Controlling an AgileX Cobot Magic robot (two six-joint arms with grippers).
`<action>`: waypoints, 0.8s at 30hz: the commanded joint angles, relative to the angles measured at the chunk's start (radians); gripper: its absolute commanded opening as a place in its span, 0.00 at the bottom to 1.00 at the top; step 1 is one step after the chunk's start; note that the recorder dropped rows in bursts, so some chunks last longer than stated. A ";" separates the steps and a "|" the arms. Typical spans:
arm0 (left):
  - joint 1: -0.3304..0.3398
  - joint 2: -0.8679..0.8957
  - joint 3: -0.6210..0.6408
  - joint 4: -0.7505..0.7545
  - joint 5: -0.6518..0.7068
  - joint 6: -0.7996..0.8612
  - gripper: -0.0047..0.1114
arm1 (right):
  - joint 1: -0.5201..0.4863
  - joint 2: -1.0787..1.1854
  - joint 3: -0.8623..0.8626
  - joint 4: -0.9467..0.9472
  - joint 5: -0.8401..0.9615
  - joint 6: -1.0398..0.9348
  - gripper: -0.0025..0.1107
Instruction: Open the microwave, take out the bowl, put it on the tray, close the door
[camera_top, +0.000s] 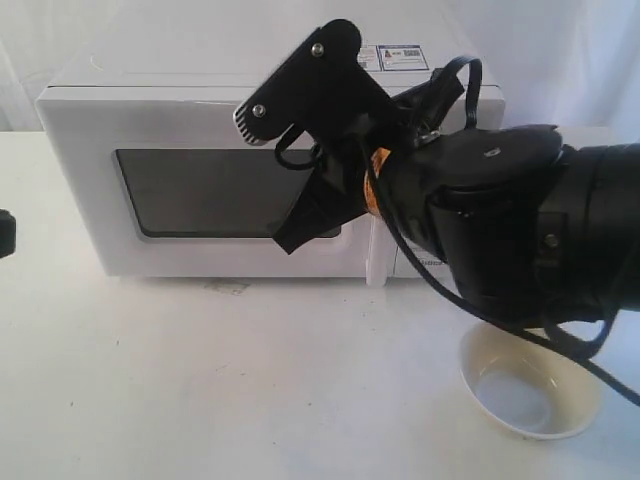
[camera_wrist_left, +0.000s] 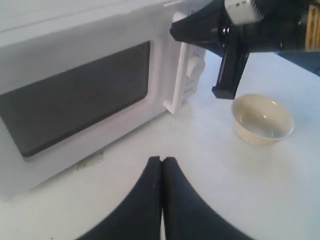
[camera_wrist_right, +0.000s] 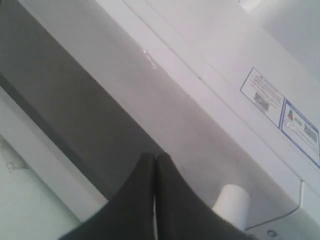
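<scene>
1. Right gripper (camera_top: 288, 240): the jaws are clenched on each other and grasp nothing. The tip stands in front of the door (camera_top: 90, 190) of the microwave (camera_top: 200, 70). The handle (camera_top: 375, 262) is just beside the jaws, and the window (camera_top: 210, 190) is on their other side. You cannot tell whether the tip touches the panel.

2. Left gripper (camera_wrist_left: 161, 167): the jaws are pressed together and empty, high over the table (camera_wrist_left: 210, 150). The door lies ahead of these jaws, well apart from them.

3. The bowl (camera_top: 525, 390) sits upright and empty on the table. It is back along the arm from the right jaws, below the forearm, and well apart from both grippers. You can make out no tray under it or near it.

Status, as a judgement:
- Opening and removal appear done, because the bowl is outside the microwave.
- Placement on the tray is unconfirmed, because no tray is in view.
- The door looks flush with the body, so closing appears finished or in its last push.

Verify the latch and the bowl's resting place before you clear the task.
</scene>
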 joint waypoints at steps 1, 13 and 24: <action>-0.004 -0.117 0.035 0.018 -0.089 -0.104 0.04 | -0.003 0.028 -0.007 -0.070 0.077 0.038 0.02; -0.002 -0.269 0.042 0.071 -0.074 -0.198 0.04 | -0.068 0.099 -0.070 -0.103 0.038 0.012 0.02; -0.002 -0.292 0.042 0.076 -0.050 -0.223 0.04 | -0.105 0.110 -0.075 -0.106 0.007 0.008 0.02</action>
